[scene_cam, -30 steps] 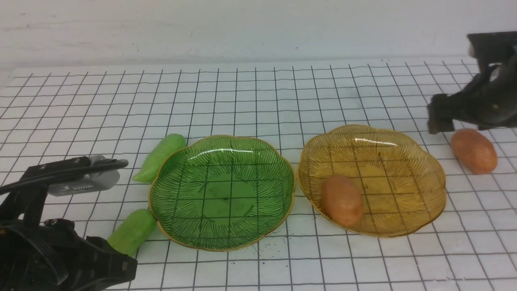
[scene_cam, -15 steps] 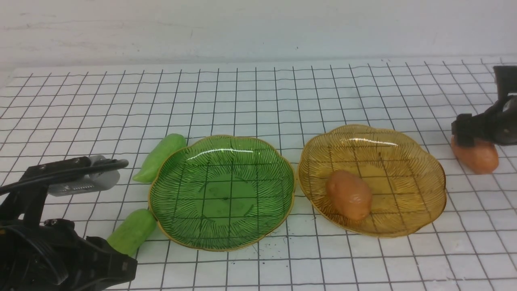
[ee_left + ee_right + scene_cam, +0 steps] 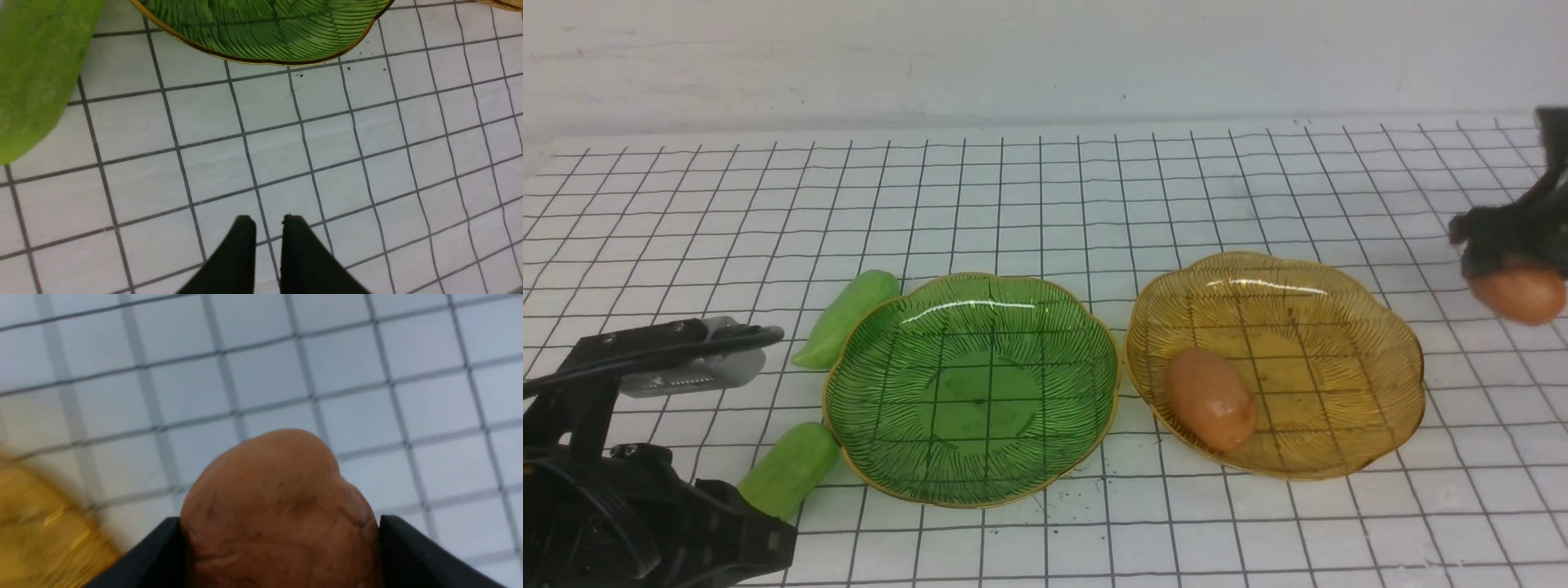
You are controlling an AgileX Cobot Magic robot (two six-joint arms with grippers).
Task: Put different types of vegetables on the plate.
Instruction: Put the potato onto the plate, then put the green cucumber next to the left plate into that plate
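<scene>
At the near left, the black left gripper (image 3: pixel 264 223) hung over the white black-gridded mat (image 3: pixel 1045 204), its jaws almost together with nothing between them. Just beside it lay one smooth light-green cucumber-like piece (image 3: pixel 788 476), touching or nearly touching the ribbed green glass plate (image 3: pixel 972 392). The second cucumber-like piece (image 3: pixel 845 318) rested against that plate's far-left rim. To the right, the amber ribbed glass plate (image 3: pixel 1323 367) held a plump orange-brown potato-like oval (image 3: pixel 1211 400) in its near-left part. At the far right, past that plate's rim, the right gripper (image 3: pixel 280 543) was clamped on the other potato-like oval (image 3: pixel 1521 294).
</scene>
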